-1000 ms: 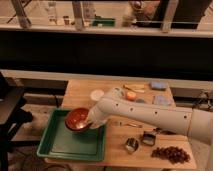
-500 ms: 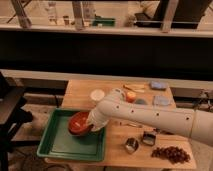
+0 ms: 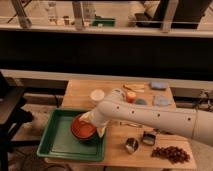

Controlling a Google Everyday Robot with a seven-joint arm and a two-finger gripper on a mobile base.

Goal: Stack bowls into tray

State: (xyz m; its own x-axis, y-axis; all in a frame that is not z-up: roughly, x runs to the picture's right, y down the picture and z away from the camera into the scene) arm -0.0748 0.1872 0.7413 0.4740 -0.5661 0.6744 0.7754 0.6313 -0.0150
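The gripper [image 3: 89, 123] sits low over the right part of the tray [image 3: 56, 141], at the rim of a red-orange bowl [image 3: 81, 128]; it has let go of the bowl. The white arm [image 3: 150, 117] runs back from it to the right, across the wooden table [image 3: 82, 92].

Compared with a second ago, the bowl has come down and drifted slightly right, and it now looks to rest inside the tray, tipped a little toward the camera. That suggests the placing step is nearly done; whether a second bowl lies beneath it cannot be made out.

Beyond the gripper, further back on the table, stands a small white cup [image 3: 97, 95]. To its right, past the arm, are an orange item [image 3: 130, 97] and some pale blue pieces [image 3: 158, 85]. Nearer the front edge, right of the tray, stand a shiny metal cup [image 3: 131, 145], a small dark metal object [image 3: 148, 138] and a bunch of dark red grapes.

No brand, label or writing can be read anywhere.
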